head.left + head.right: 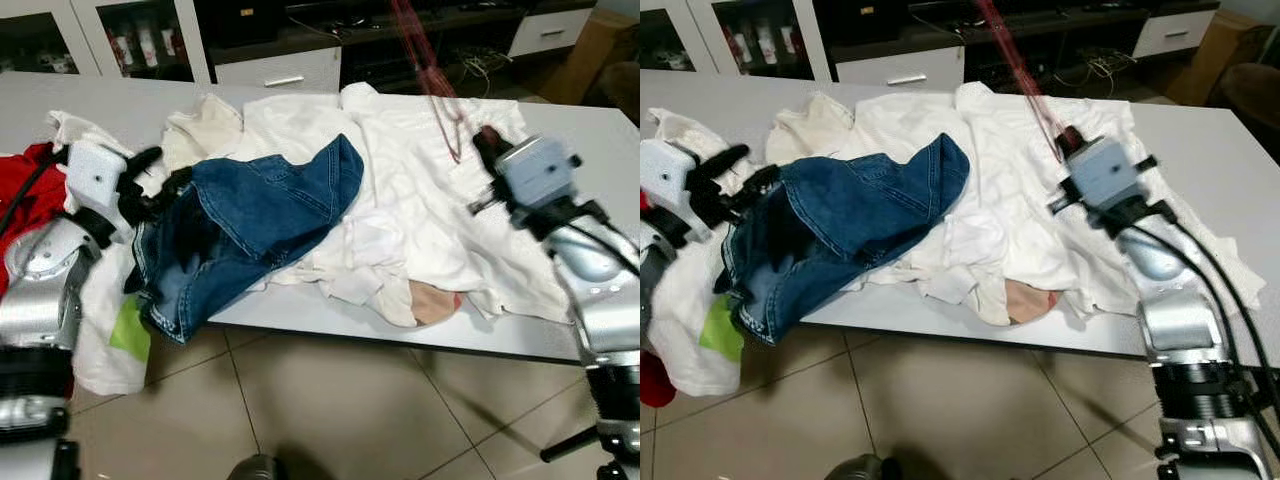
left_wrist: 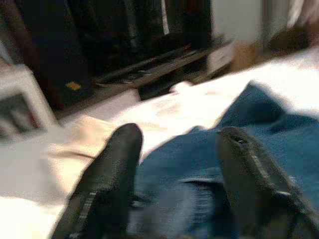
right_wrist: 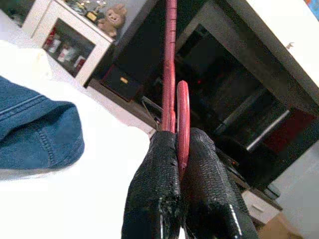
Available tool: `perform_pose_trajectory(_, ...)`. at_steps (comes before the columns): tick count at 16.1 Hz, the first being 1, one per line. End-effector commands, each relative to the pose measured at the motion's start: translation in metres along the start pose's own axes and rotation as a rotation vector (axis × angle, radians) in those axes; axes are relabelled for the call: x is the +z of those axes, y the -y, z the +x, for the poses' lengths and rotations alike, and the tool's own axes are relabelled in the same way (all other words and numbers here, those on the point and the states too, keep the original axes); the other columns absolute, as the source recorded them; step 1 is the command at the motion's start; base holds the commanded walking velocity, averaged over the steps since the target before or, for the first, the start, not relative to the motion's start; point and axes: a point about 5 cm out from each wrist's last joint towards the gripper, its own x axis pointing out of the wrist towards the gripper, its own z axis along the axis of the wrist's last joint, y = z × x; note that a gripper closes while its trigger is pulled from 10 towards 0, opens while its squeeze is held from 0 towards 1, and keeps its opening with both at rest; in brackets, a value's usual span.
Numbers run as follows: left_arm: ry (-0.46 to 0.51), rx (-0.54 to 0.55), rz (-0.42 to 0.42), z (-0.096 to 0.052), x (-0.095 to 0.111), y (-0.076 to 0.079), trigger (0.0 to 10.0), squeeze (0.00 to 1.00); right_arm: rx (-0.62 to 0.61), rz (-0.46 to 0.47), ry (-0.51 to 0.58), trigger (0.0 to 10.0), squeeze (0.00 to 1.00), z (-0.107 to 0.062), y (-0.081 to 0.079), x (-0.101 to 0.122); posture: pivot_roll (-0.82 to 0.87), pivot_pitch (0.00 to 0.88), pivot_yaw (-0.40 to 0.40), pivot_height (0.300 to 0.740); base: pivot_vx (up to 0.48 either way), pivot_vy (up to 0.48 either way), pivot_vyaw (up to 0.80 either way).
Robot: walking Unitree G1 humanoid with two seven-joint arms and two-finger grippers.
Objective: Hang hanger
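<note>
Both my arms are up in front of me, elbows bent, silver forearms angling inward. Left gripper (image 1: 160, 172) points forward and to the right, jaws spread wide apart with a clear gap between the two black fingers (image 2: 107, 184). Right gripper (image 3: 180, 149) is raised higher, aimed forward and up, jaws pinched tight together, clamped on a thin red hanger (image 3: 170, 64). Left wrist view's blurry.
</note>
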Motion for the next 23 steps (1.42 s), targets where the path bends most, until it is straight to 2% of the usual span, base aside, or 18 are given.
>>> perform_pose_trajectory(1,0.020,-0.024,-0.104,-0.004,0.001,-0.001,10.0,0.00,0.003,-0.011,0.026,10.0,0.00,0.004,0.000,0.005,0.10,0.011,0.015,0.740,0.000,0.000,0.00)
perform_pose_trajectory(2,0.060,-0.035,-0.219,-0.007,0.003,0.000,10.0,0.00,0.011,0.000,0.025,10.0,0.00,0.004,-0.006,0.004,0.10,0.013,0.014,0.740,0.000,0.000,0.00)
perform_pose_trajectory(3,0.086,-0.053,-0.275,-0.009,0.005,0.001,10.0,0.00,0.016,0.011,0.025,10.0,0.00,0.003,-0.009,0.003,0.10,0.013,0.014,0.740,0.000,0.000,0.00)
perform_pose_trajectory(4,0.086,-0.116,-0.275,-0.013,0.007,0.008,10.0,0.00,0.015,0.034,0.027,10.0,0.00,0.003,-0.012,0.003,0.11,0.015,0.012,0.740,0.000,0.000,0.00)
perform_pose_trajectory(6,0.003,-0.225,-0.258,-0.011,0.000,0.028,10.0,0.00,0.019,0.040,0.028,10.0,0.00,0.002,-0.016,0.002,0.11,0.014,0.015,0.740,0.000,0.000,0.00)
perform_pose_trajectory(7,-0.010,-0.242,-0.263,-0.010,-0.001,0.032,10.0,0.00,0.019,0.041,0.028,10.0,0.00,0.002,-0.016,0.002,0.11,0.014,0.015,0.740,0.000,0.000,0.00)
perform_pose_trajectory(10,-0.108,-0.326,-0.170,0.009,-0.011,0.069,10.0,0.00,0.018,0.052,0.030,10.0,0.00,0.002,-0.019,0.002,0.10,0.014,0.019,0.740,0.000,0.000,0.00)
perform_pose_trajectory(12,-0.153,-0.302,-0.130,0.017,-0.017,0.075,10.0,0.00,0.019,0.059,0.032,10.0,0.00,0.000,-0.022,0.002,0.10,0.013,0.024,0.740,0.000,0.000,0.00)
perform_pose_trajectory(14,-0.186,-0.265,-0.146,0.023,-0.021,0.081,10.0,0.00,0.017,0.066,0.032,10.0,0.00,-0.001,-0.023,0.002,0.10,0.014,0.030,0.740,0.000,0.000,0.00)
perform_pose_trajectory(15,-0.224,-0.223,-0.144,0.028,-0.027,0.088,10.0,0.00,0.011,0.072,0.028,10.0,0.00,-0.002,-0.023,0.001,0.10,0.014,0.031,0.740,0.000,0.000,0.00)
perform_pose_trajectory(17,-0.299,-0.147,-0.135,0.032,-0.040,0.091,10.0,0.00,0.007,0.078,0.029,10.0,0.00,-0.001,-0.024,0.001,0.10,0.014,0.033,0.740,0.000,0.000,0.00)
perform_pose_trajectory(18,-0.354,-0.073,-0.146,0.036,-0.050,0.091,6.7,0.00,0.005,0.084,0.035,10.0,0.00,0.000,-0.025,0.002,0.11,0.013,0.033,0.740,0.000,0.000,0.00)
perform_pose_trajectory(19,-0.360,-0.059,-0.154,0.036,-0.051,0.091,6.7,0.00,0.005,0.085,0.036,10.0,0.00,0.000,-0.026,0.002,0.11,0.013,0.033,0.740,0.000,0.000,0.00)
perform_pose_trajectory(20,-0.373,-0.052,-0.160,0.037,-0.051,0.091,0.0,0.00,0.005,0.086,0.038,10.0,0.00,0.001,-0.026,0.002,0.11,0.013,0.033,0.740,0.000,0.000,0.00)
perform_pose_trajectory(23,-0.419,-0.043,-0.137,0.039,-0.055,0.092,0.0,0.00,-0.005,0.092,0.046,10.0,0.00,0.002,-0.027,0.003,0.11,0.012,0.034,0.740,0.000,0.000,0.00)
